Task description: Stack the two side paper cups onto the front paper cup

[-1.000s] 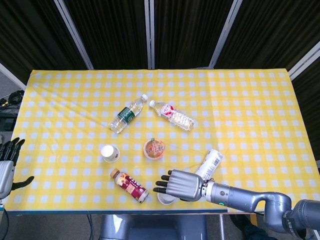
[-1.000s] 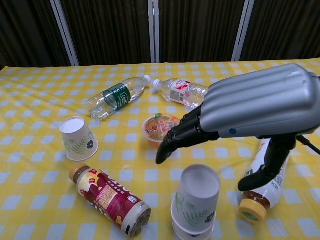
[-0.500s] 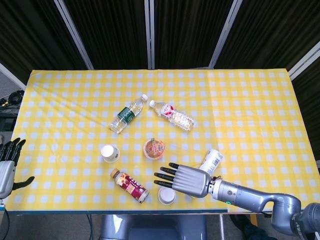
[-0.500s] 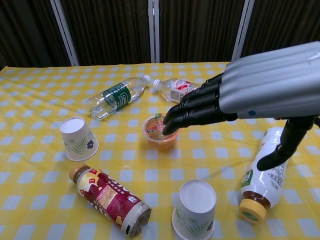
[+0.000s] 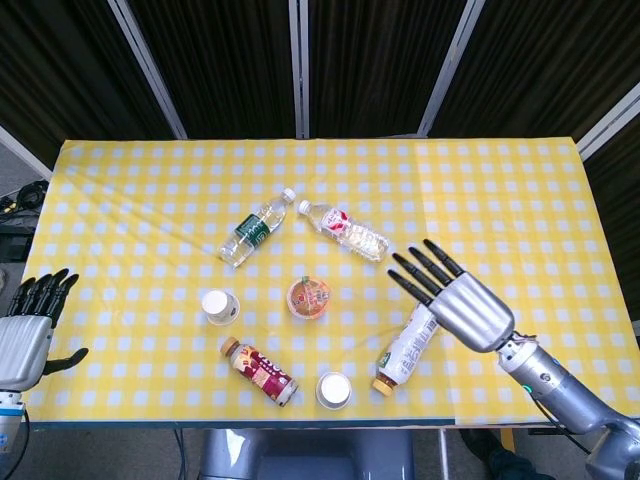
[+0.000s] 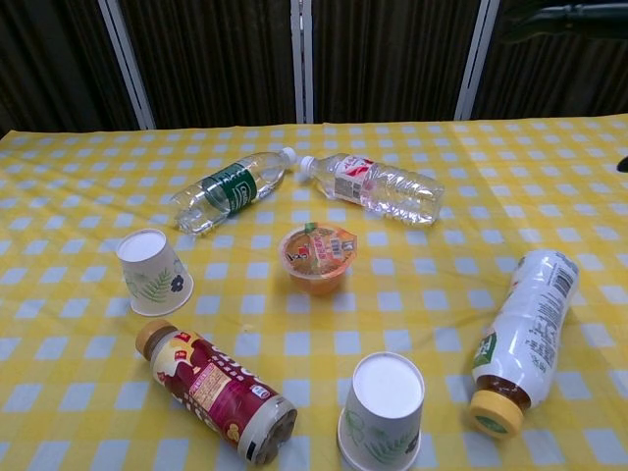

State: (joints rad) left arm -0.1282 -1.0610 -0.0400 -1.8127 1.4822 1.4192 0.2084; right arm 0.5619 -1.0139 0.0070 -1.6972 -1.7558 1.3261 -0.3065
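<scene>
Cups first: we see the front paper cup (image 5: pixel 334 390) standing upside down close to the near edge of the table (image 5: pixel 520 200), already carrying a second cup nested over it, so it reads as a short stack (image 6: pixel 382 412). The left paper cup (image 5: pixel 219 306) also stands upside down, alone, well apart from the stack, to its left and farther from the near edge.

Our right hand (image 5: pixel 458 300) hangs above the table with fingers (image 5: pixel 412 272) spread and straight, holding nothing. Its wrist reaches back toward the near right corner. Just beside it lies a white bottle (image 5: pixel 406 349) on its side, yellow cap pointing at the near edge. Our left hand (image 5: pixel 28 332) sits off the table's left edge, fingers apart, holding nothing.

Between the two cups lies a brown bottle (image 5: pixel 259 370), tilted, its wide end near the stack; in the chest view (image 6: pixel 210 391) it comes close to the stack but does not touch it. A round snack cup (image 5: pixel 309 297) stands farther back, between the left cup and the white bottle. Two clear bottles lie behind it, one with a green label (image 5: pixel 256 229) and one with a red label (image 5: pixel 345 230).

We see bare checkered cloth along the far edge and the right side of the table.
</scene>
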